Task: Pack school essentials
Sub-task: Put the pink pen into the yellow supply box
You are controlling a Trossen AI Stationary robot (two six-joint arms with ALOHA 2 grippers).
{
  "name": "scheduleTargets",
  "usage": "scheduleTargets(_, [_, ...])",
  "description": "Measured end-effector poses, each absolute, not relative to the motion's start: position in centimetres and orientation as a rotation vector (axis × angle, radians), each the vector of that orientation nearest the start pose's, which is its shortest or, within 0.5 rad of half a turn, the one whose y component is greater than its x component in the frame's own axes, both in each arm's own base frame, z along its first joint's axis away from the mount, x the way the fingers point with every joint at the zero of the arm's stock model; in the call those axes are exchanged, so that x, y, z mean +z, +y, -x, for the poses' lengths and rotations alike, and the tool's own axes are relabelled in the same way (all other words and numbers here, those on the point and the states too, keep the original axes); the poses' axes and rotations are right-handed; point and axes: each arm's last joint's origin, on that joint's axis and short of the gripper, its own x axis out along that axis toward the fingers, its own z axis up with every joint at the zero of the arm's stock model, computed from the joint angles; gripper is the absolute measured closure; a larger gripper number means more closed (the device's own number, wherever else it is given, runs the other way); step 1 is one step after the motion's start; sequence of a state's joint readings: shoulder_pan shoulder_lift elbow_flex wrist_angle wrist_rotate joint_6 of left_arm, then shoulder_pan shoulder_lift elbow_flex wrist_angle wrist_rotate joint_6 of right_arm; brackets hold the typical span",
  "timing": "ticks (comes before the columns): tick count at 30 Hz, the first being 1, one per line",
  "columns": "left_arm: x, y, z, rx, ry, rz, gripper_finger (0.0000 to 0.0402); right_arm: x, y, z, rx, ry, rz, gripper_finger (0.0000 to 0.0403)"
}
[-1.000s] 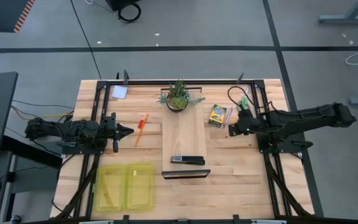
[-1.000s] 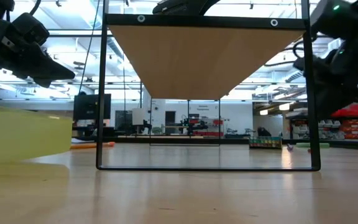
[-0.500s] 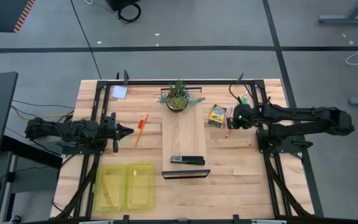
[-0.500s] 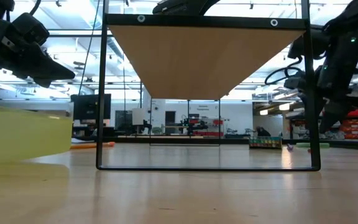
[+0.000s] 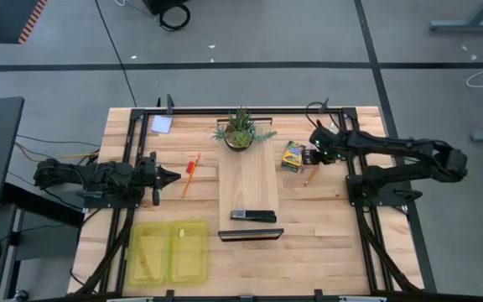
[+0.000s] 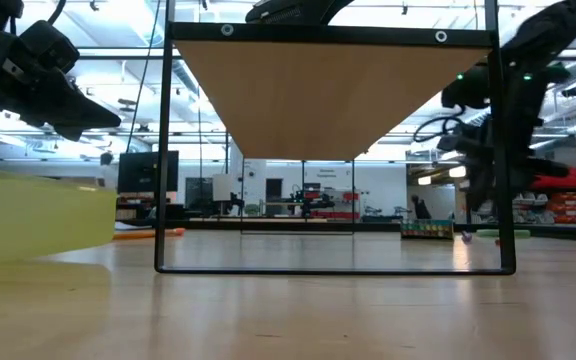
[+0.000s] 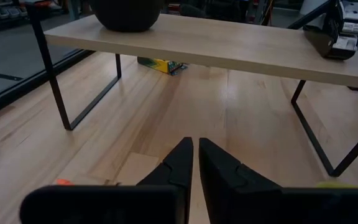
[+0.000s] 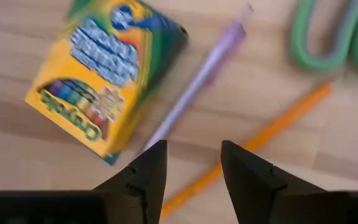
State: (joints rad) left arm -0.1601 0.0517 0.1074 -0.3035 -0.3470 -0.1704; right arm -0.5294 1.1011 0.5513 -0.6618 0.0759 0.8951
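**Over the crayons: right arm swings in above the stationery**

At the far right of the bench [image 5: 325, 243], the right gripper [image 5: 319, 151] has moved from beside the black frame to a spot just above the crayon box [image 5: 292, 156] and the pens next to it. Its jaws have parted somewhat over the last second and hold nothing; the wrist view looks down between them at the crayon box [image 8: 107, 74], a pale purple pen [image 8: 194, 81], an orange pencil [image 8: 253, 146] and the green scissor handles [image 8: 334, 37], all still flat on the wood. My guess is a first pick is near, likely one of the two thin sticks.

The left gripper [image 5: 171, 176] has not moved, jaws closed and empty, near the orange pen [image 5: 190, 172]. The yellow-green tray [image 5: 170, 252] at the front left looks unfilled, and the note pad [image 5: 161, 124] lies at the far left corner, so packing has barely begun.
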Motion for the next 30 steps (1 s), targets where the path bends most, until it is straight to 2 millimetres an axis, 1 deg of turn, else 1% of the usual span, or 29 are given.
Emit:
scheduleTargets(3, [16.7,-0.5,-9.0,0.206,0.224,0.107,0.0371,17.4,-10.2,-15.9,-1.062,0.924,-0.992,0.0245])
scheduleTargets(6, [16.7,-0.5,-9.0,0.206,0.224,0.107,0.0375,17.2,-11.4,-16.6,-1.070,0.969,-0.972,0.0245])
scheduleTargets(12, [16.7,-0.5,-9.0,0.206,0.224,0.107,0.0371,16.6,-12.9,-17.5,-1.071,1.028,-0.965,0.0245])
scheduleTargets(20, [16.7,-0.5,-9.0,0.206,0.224,0.107,0.0369,15.3,-13.3,-17.7,-1.084,1.095,-0.975,0.0245])
scheduleTargets(25, [16.7,-0.5,-9.0,0.206,0.224,0.107,0.0376,14.8,-13.5,-17.9,-1.090,1.102,-0.974,0.0245])
scheduleTargets(30, [16.7,-0.5,-9.0,0.206,0.224,0.107,0.0372,14.3,-13.6,-18.0,-1.106,1.119,-0.975,0.0245])
